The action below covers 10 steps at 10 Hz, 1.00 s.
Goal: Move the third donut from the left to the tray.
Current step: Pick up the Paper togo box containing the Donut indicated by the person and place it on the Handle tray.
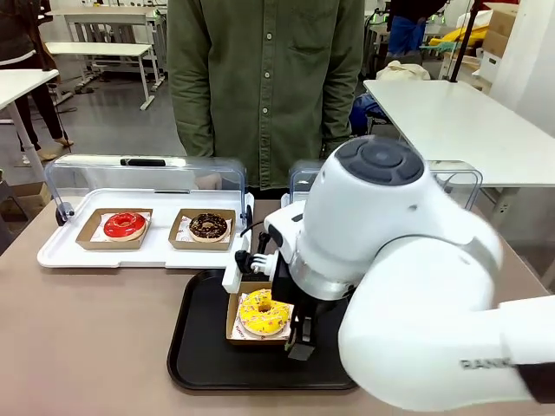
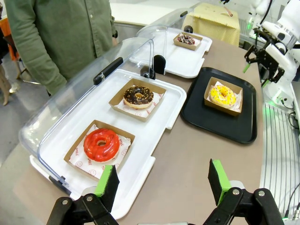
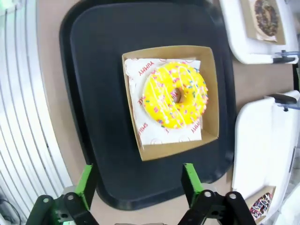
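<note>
Your right pincer stands wide open with nothing between its green pads, and the yellow donut sits in its brown holder dead ahead of it, just beyond the fingertips, flat on the black tray. From the front you see the same thing: the yellow donut rests on the tray right beside the right arm's wrist. The holder is square, so there's no long axis to fuss over. Your left pincer is open and empty too, well apart, with the donut far ahead and to its right. The placing looks done; I'd say you only need to back the right arm straight away.
</note>
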Each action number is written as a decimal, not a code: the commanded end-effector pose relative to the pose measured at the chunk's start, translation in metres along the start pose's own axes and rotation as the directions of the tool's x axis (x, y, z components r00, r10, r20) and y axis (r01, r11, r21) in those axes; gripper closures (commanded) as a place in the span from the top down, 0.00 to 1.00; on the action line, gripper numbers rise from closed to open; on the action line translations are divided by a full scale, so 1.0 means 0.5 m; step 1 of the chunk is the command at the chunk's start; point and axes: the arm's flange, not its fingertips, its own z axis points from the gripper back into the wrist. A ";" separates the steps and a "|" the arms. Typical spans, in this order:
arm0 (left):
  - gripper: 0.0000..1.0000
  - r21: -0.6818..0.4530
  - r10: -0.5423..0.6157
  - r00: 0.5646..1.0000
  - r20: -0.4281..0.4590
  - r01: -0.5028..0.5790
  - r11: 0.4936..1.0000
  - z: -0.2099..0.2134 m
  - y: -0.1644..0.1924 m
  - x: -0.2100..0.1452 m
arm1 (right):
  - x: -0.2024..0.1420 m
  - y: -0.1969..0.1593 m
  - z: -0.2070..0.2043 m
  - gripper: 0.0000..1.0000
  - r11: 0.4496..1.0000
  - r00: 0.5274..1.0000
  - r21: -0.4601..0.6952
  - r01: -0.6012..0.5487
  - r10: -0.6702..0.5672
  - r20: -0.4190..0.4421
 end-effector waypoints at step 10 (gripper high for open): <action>1.00 -0.001 -0.021 0.999 0.025 0.021 1.000 0.000 0.003 0.001 | -0.009 -0.003 0.020 1.00 1.000 1.000 0.000 -0.007 0.007 -0.012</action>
